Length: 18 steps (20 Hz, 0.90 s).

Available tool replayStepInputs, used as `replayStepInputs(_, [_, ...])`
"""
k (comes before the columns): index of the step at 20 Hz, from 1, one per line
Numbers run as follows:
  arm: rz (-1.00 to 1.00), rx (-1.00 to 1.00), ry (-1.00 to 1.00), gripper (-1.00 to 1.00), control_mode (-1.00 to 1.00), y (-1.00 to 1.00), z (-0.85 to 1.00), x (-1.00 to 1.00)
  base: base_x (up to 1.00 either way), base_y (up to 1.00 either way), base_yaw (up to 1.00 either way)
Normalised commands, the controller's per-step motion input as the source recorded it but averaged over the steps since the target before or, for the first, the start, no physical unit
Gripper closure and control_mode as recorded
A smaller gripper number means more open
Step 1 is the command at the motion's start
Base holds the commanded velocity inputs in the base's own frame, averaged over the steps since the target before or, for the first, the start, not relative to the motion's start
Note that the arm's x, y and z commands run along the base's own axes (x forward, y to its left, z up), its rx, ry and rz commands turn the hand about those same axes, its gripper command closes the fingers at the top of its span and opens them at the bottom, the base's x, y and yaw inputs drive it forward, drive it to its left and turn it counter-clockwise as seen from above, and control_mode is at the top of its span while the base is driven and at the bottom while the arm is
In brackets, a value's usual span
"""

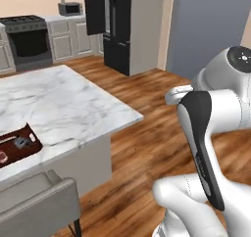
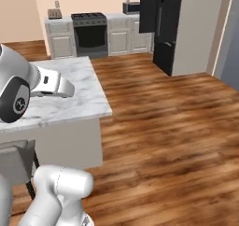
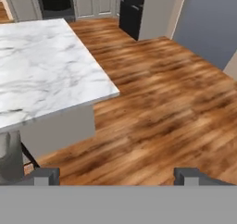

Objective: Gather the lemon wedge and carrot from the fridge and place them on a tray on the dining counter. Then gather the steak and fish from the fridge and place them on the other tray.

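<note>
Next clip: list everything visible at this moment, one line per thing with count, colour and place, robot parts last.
fridge: one, black, one upper door open, against the far wall right of the range.
dining counter: one, white marble with grey veins, left of the robot.
tray: one, dark red-brown, at the counter's near left, cut by the left base view's edge; small items inside, too small to name.
chair: one, grey, at the counter's near side.
oven range: one, black-fronted, between light grey cabinets at the far wall.
toaster: one, grey, on the worktop left of the range.
microwave: one, grey, on the worktop right of the range.
floor: brown wood planks.
gripper: one, dark tips, open, empty, above the floor.
</note>
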Motion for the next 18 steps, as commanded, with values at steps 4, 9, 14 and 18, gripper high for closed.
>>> replayStepInputs(4, [0.00,0.00,0.00,-1.00,1.00,0.00,0.00,0.00,0.85,-0.97,-0.31])
replayStepInputs(9, [0.00,0.00,0.00,-1.00,1.00,0.00,0.00,0.00,0.99,-0.44,-0.26])
replayStepInputs(14, [0.00,0.00,0.00,-1.00,1.00,0.00,0.00,0.00,1.00,-0.11,-0.10])
replayStepInputs(18, [0.00,0.00,0.00,-1.00,1.00,0.00,0.00,0.00,1.00,-0.14,-0.14])
